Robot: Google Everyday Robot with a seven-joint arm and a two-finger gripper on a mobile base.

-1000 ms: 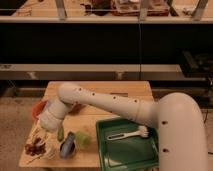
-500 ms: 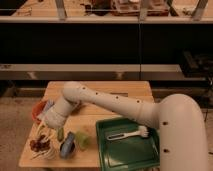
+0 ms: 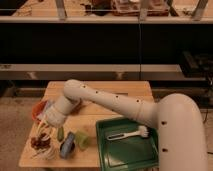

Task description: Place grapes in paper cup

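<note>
The grapes (image 3: 38, 143) are a dark reddish bunch lying near the front left corner of the wooden table (image 3: 107, 90). My gripper (image 3: 43, 133) hangs from the white arm directly above them, open, with its pale fingers (image 3: 48, 131) spread just over the bunch. A pale whitish shape (image 3: 46, 153) lies right in front of the grapes. I cannot tell whether it is the paper cup.
An orange bowl (image 3: 37, 109) sits behind the gripper at the left edge. A small green item (image 3: 60, 133), a blue-grey object (image 3: 66, 145) and a pale green cup (image 3: 82, 140) stand right of the grapes. A green tray (image 3: 131, 155) holds a white brush (image 3: 128, 134).
The arm has barely moved, and the gripper has opened above the grapes.
</note>
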